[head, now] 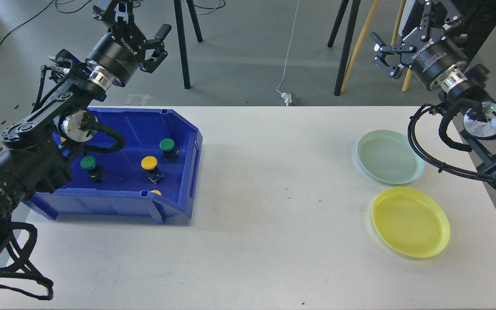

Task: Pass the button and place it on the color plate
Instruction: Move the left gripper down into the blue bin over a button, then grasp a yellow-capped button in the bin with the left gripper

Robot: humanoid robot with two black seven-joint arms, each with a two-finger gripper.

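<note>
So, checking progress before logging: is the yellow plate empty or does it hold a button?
Empty. The yellow plate shows only bare surface; the yellow buttons sit in the blue bin.

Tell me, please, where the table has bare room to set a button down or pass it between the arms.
The widest bare patch is the white table between the blue bin and the two plates, plus the whole near strip. The green plate and yellow plate are empty. The bin is crowded with green and yellow buttons. Both pincers, left and right, hang open above the far edge.
</note>
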